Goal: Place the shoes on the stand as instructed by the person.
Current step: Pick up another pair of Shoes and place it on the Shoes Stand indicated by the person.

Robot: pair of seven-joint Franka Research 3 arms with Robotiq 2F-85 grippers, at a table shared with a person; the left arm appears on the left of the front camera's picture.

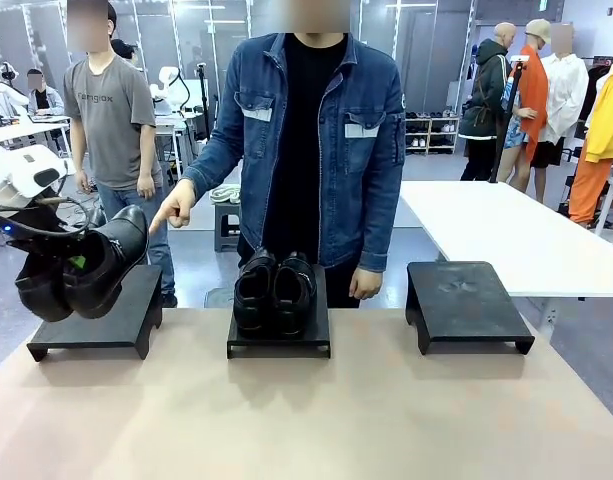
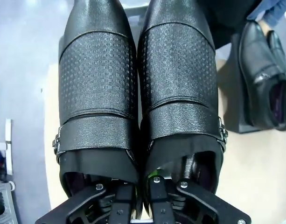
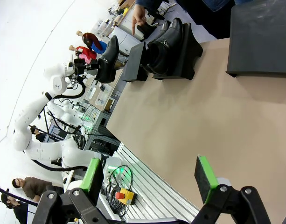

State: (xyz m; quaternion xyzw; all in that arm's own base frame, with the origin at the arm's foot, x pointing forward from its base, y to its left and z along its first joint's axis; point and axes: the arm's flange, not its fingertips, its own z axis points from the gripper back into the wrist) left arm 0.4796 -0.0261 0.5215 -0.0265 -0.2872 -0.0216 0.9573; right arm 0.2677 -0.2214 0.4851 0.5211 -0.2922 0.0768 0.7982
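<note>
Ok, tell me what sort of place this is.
Probably a robotics lab or data-collection hall: a white robot arm holds shoes over a table with low black stands, and further worktables and equipment fill the open room behind the person.

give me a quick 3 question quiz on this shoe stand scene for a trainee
1. True or false: the left gripper is shut on a pair of shoes.
2. Which stand already carries a pair: A the left stand, B the middle stand, C the right stand?
3. Fill in: the person's hand points toward the ____ stand.

Key
1. True: its fingers clamp the two shoes' inner walls, holding them tilted above the left stand.
2. B
3. left
</note>
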